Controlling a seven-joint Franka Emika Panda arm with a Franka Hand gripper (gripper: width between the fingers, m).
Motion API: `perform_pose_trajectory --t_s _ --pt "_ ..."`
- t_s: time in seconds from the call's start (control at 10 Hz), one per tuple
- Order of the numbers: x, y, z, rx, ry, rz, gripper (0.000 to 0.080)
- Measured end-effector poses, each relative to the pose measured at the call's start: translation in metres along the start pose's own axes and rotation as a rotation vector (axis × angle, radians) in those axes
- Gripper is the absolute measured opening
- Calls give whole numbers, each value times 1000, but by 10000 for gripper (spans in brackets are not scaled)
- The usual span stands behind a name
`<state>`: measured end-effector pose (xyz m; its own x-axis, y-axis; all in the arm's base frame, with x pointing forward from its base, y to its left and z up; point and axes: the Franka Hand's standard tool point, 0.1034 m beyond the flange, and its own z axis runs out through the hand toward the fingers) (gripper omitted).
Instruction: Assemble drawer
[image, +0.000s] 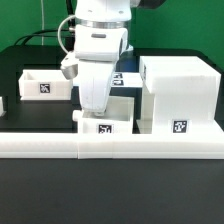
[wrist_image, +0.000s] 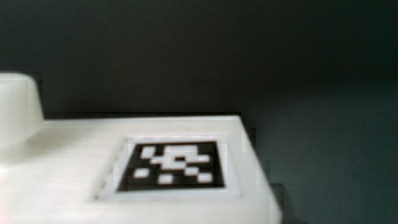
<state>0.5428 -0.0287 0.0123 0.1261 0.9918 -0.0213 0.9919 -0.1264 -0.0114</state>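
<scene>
One tray (image: 104, 126) sits just beside the housing (image: 178, 95), under the gripper (image: 97, 111), whose opening and hold I cannot tell. An off-centre grip could skew the tray and jam it at the housing.

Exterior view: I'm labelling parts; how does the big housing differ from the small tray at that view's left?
The housing is far larger and taller; the tray is low. The tray is open on top, the housing's top is closed. The housing stands near the border wall; the tray sits farther back. Both are white, each with a black-and-white tag.
</scene>
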Motion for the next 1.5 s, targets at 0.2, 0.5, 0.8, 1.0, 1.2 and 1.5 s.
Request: perform_pose_trajectory --t_s 0.2,0.5,0.8,1.0,1.2,1.5 --pt "0 0 4 3 1 -14 42" --pt "2 3 4 -17 7 -16 42" --pt "4 4 3 -36 11 -11 42" --pt "4 5 1 -39 11 -1 42" --pt "4 4 3 -36 11 0 42" --pt "8 -1 2 0 3 -22 42"
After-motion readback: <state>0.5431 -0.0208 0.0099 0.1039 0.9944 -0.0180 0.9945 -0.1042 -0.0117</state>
